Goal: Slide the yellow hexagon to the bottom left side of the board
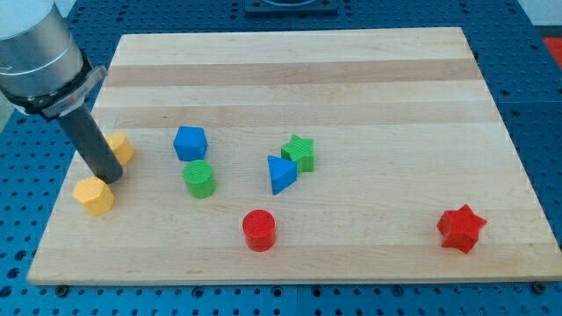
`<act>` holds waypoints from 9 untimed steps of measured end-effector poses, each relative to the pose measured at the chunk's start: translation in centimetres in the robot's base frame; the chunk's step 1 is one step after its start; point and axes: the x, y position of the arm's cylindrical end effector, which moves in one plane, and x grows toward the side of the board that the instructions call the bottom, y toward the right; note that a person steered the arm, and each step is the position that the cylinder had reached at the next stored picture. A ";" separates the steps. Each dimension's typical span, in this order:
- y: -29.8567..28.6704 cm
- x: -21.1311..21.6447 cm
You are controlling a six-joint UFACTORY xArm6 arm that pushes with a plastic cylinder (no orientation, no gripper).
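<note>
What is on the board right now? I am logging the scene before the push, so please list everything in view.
Yellow hexagon: 1, yellow, near the view's left edge, lower.
Yellow block: 1, yellow, just above it, partly hidden by the rod; shape unclear.
Blue cube: 1, blue, left of centre.
Green cylinder: 1, green, below the cube.
Blue triangle: 1, blue, centre.
Green star: 1, green, touching the triangle.
Red cylinder: 1, red, bottom centre.
Red star: 1, red, bottom right.
Board: 1, wood.
My tip: 1, dark, between the yellow blocks.

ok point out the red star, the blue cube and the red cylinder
red star [461, 228], camera view, middle of its top face
blue cube [190, 141], camera view, its top face
red cylinder [259, 226], camera view, its round top
</note>
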 end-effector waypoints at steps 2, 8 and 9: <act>-1.5 0.0; -1.8 4.9; -1.8 5.5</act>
